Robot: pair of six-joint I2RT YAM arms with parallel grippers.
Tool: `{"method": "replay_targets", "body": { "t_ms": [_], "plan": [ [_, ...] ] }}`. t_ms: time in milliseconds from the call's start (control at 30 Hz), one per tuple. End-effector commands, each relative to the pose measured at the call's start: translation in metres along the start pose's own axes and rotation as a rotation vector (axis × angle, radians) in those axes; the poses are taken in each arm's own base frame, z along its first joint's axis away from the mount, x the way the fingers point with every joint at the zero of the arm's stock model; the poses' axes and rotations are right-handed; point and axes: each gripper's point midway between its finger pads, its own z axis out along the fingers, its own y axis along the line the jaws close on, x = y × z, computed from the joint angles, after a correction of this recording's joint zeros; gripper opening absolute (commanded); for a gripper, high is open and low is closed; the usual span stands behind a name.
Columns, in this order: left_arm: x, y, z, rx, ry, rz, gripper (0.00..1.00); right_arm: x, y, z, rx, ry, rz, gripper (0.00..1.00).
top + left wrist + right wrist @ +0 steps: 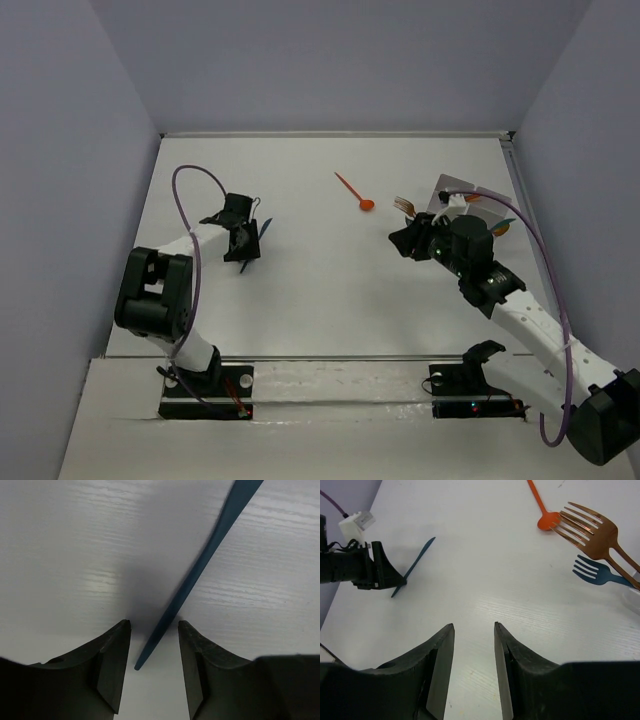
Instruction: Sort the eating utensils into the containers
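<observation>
On the left part of the table, a teal utensil (200,570) lies flat, its tip between the left gripper's (154,626) spread fingers.
Toward the far edge lies an orange spoon (355,193). A copper fork (592,535) and a teal fork (597,573) lie beside the tray (455,183) at the right edge, which the right arm partly hides. The right gripper (474,630) hangs open, empty.

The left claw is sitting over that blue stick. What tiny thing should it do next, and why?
Probably close the left gripper on the teal utensil: its jaws stand open on either side of the utensil's thin end, which lies on the table between them, seemingly lined up for a grasp.
</observation>
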Motion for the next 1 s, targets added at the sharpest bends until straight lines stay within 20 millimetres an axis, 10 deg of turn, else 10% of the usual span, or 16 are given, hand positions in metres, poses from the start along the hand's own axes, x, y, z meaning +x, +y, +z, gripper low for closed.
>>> {"method": "replay_targets", "body": {
  "t_ms": [0, 267, 433, 667, 967],
  "plan": [
    [-0.009, -0.002, 0.01, -0.034, -0.002, 0.058, 0.52, -0.003, 0.013, 0.0, -0.061, -0.013, 0.0, 0.44],
    [-0.002, -0.004, 0.019, -0.051, 0.047, 0.077, 0.06, 0.006, 0.01, 0.004, -0.055, 0.015, 0.008, 0.44],
    [-0.037, -0.046, -0.029, 0.123, -0.14, 0.071, 0.06, 0.015, 0.021, 0.015, -0.134, 0.062, 0.015, 0.54],
    [-0.05, -0.143, -0.149, 0.577, -0.416, 0.036, 0.06, 0.021, 0.053, 0.017, -0.282, 0.109, 0.063, 0.77],
    [-0.001, -0.19, -0.175, 0.765, -0.427, 0.079, 0.06, 0.02, 0.107, 0.029, -0.383, 0.111, 0.062, 0.8]
  ]
}}
